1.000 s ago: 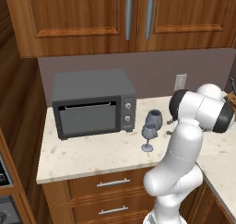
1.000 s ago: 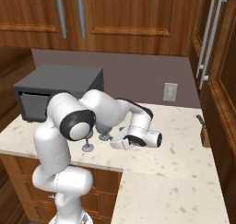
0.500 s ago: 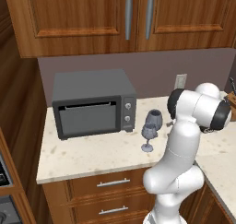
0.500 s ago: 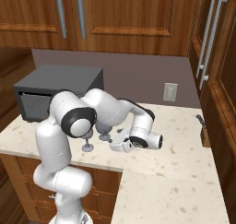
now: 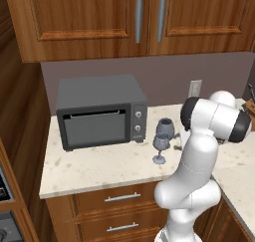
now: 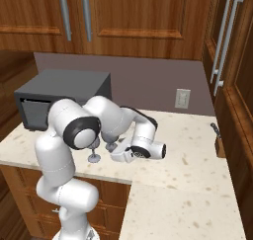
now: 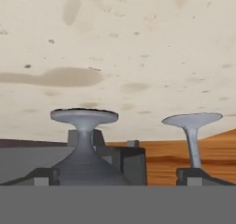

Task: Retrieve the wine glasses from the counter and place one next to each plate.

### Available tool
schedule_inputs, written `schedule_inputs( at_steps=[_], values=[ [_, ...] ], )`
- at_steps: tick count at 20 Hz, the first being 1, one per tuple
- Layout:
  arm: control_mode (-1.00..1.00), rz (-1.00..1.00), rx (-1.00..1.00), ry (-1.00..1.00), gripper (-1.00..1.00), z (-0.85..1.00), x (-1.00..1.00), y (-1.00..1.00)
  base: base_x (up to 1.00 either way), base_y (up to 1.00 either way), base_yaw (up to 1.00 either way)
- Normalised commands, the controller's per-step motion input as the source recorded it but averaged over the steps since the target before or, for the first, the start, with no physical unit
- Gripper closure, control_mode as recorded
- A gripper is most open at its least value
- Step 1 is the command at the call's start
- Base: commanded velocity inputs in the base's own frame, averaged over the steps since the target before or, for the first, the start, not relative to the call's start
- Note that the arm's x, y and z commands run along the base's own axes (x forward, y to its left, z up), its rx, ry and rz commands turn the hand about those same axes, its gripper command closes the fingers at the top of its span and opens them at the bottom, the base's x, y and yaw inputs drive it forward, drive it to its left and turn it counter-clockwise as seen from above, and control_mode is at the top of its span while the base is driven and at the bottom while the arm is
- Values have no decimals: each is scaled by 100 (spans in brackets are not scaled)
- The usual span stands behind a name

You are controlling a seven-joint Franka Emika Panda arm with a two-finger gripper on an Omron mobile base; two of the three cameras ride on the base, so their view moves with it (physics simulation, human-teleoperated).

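The pincer (image 7: 115, 177) lies low over the counter (image 6: 192, 155), pointing sideways at the glasses, its jaws spread wide and holding nothing; in the hand view, which is rolled over so the speckled stone fills the top, the dark fingertips (image 7: 44, 176) stand at either side of the bottom edge. Between them sits the dark grey wine glass (image 7: 85, 147), its round foot on the stone and its wide bowl spreading toward the camera. Just beside it, over by the other fingertip, is the slimmer bluish wine glass (image 7: 191, 135), its thin stem and foot showing. From the left base view the slim glass (image 5: 160, 147) stands nearer the counter's front edge and the dark one (image 5: 166, 128) a little behind it, both upright and close to the arm. Just beyond them to the left sits a grey microwave (image 5: 99, 111) against the wall, with an outlet (image 6: 183, 98) further along and wood cabinets (image 5: 124, 17) above.
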Motion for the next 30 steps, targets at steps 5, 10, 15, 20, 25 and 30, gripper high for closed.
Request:
schedule_inputs(
  at_steps=[5, 10, 15, 20, 25, 30],
  values=[
    [-100, -8, 0, 12, -100, 0, 5, 3, 0, 0, 0],
    [-100, -12, 0, 15, -100, 0, 9, 0, 0, 0, 0],
    [-100, -12, 0, 10, -100, -1, 4, 2, 0, 0, 0],
    [-100, -8, 0, 3, -100, -13, 0, 13, 0, 0, 0],
    [-100, -6, 0, 0, -100, -11, 5, 19, 0, 0, 0],
    [-100, -3, 0, -3, -100, 0, 14, 2, 0, 0, 0]
  ],
)
